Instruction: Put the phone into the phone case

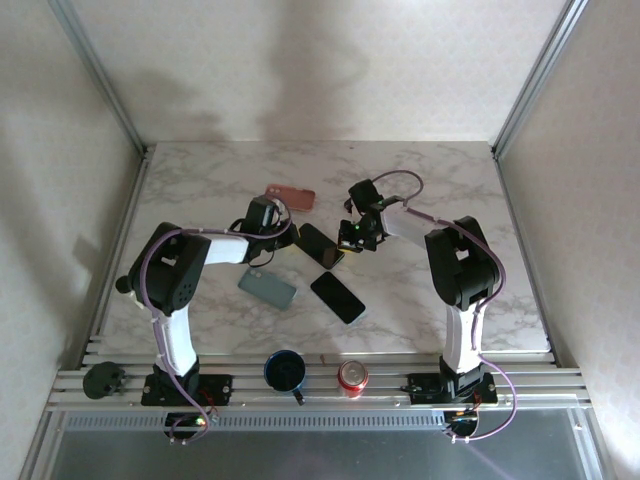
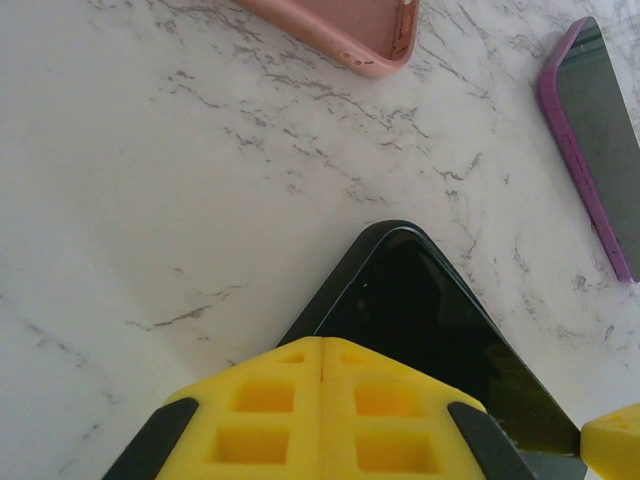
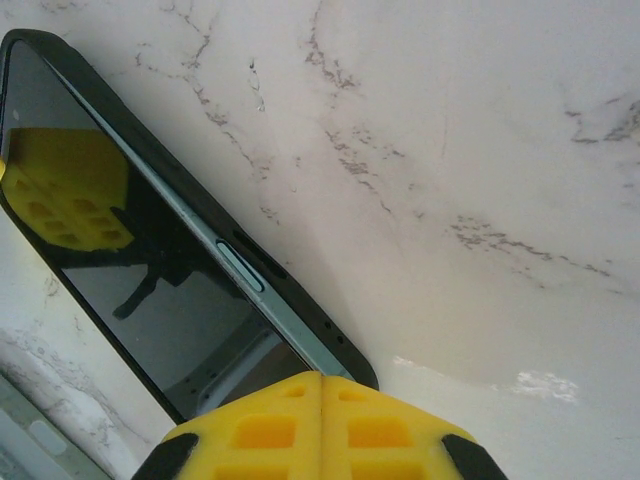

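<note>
Top external view: a dark phone (image 1: 319, 245) lies flat mid-table between the 2 arms, and the pink phone case (image 1: 291, 195) sits just beyond it, not touching. In the left wrist view the left gripper (image 2: 323, 365) has its yellow fingers pressed together over 1 corner of that phone. The right gripper (image 3: 321, 405) is likewise closed over the phone's end, and neither grips anything. A purple-cased phone (image 2: 600, 140) and a grey-green slab (image 1: 267, 288) lie nearby.
</note>
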